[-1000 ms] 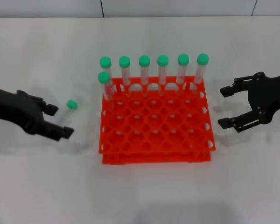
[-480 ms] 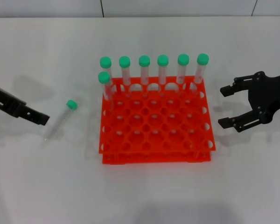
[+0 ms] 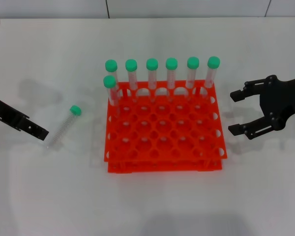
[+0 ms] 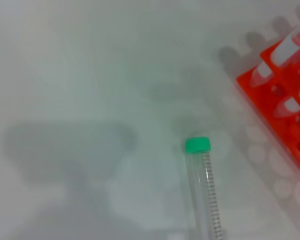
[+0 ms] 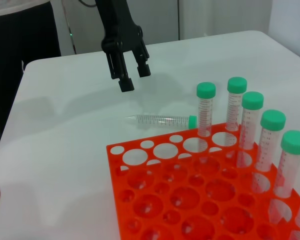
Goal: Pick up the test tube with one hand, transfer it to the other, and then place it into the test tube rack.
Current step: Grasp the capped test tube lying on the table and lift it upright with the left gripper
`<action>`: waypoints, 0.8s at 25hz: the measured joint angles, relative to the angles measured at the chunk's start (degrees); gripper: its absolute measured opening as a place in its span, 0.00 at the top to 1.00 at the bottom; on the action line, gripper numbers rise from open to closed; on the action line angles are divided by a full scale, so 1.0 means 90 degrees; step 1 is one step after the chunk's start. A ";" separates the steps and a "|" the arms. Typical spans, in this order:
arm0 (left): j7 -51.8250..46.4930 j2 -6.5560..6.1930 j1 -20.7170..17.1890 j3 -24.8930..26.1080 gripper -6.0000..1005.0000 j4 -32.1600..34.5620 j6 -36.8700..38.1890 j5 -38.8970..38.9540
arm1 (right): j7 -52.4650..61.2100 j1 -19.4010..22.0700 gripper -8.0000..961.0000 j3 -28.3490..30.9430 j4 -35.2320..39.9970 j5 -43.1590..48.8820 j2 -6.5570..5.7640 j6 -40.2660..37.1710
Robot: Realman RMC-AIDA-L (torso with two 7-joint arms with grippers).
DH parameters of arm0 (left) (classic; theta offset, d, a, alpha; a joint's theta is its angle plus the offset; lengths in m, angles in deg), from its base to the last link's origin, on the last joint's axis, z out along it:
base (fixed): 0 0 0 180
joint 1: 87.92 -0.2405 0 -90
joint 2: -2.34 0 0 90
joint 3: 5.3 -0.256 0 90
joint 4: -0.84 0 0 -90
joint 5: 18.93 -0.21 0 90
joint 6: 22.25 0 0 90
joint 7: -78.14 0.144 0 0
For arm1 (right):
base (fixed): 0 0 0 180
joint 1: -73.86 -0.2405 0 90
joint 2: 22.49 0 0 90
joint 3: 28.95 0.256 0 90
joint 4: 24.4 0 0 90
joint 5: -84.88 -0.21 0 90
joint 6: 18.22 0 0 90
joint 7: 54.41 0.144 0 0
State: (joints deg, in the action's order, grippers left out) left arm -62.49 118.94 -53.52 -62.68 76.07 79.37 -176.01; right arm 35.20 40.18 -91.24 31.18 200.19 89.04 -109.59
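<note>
The test tube (image 3: 64,125), clear with a green cap, lies on the white table left of the orange-red test tube rack (image 3: 162,165), nothing touching it. It also shows in the left wrist view as test tube (image 4: 203,192) and in the right wrist view as test tube (image 5: 160,120). My left gripper (image 3: 41,132) hovers left of the tube and apart from it. In the right wrist view the left gripper (image 5: 134,77) hangs above the table, open and empty. My right gripper (image 3: 238,112) waits open and empty to the right of the rack.
Several green-capped tubes (image 3: 171,73) stand upright along the rack's back row, one more (image 3: 110,89) in the second row at the left. The rack's other holes hold nothing. A person in dark clothes (image 5: 20,45) stands beyond the table edge.
My left gripper drew back from around the tube, to the left, without it. The tube stays lying on the table. The right gripper barely moved.
</note>
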 joint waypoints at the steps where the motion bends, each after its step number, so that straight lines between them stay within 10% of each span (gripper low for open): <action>1: -0.0028 0.0000 0.0000 -0.0051 0.13 -0.0020 -0.0017 -0.0003 | 0.0000 0.0000 0.09 -0.0001 0.0000 0.0000 0.0001 0.0001; 20: -0.0163 0.0183 0.0113 -0.0351 0.14 -0.0707 -0.0513 -0.0203 | -0.0064 0.0003 0.09 -0.0018 -0.0004 0.0000 0.0006 0.0010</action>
State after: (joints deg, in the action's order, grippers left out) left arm -63.96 120.59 -52.51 -65.84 69.71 74.76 -177.84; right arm 34.62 40.20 -91.39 31.14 200.19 89.09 -109.51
